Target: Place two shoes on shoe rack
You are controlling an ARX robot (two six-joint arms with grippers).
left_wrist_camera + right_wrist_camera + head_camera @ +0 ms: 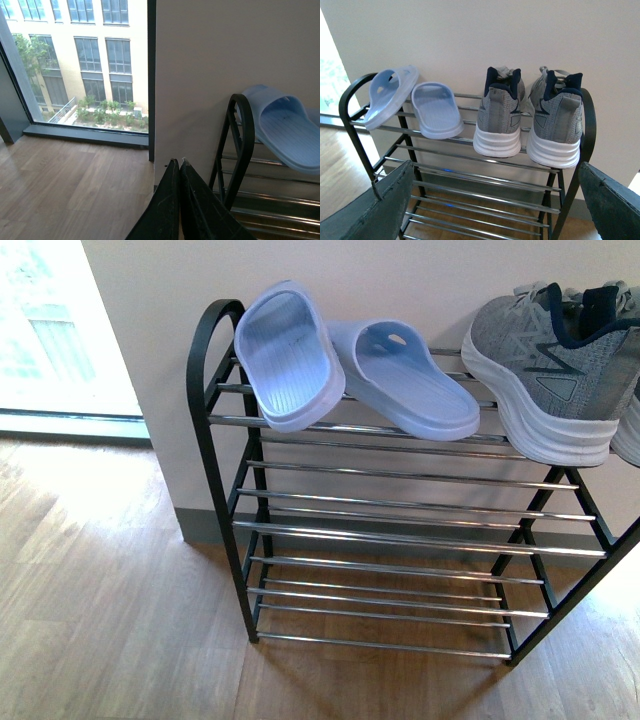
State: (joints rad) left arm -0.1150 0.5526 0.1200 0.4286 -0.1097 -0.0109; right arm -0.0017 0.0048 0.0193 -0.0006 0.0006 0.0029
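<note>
Both claws are empty: left claw [176, 167] is pressed closed, right claw [495, 200] is spread wide. One tilted slide [285, 355] could be knocked off the shoe rack [215, 420].

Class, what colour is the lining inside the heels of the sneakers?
Navy, against grey knit; the right wrist view shows the sneakers best.

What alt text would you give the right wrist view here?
Two grey sneakers and two pale blue slides sit on the top tier of a black and chrome shoe rack against a wall; one slide is tipped on its side. The open right claw frames the shot.
</note>
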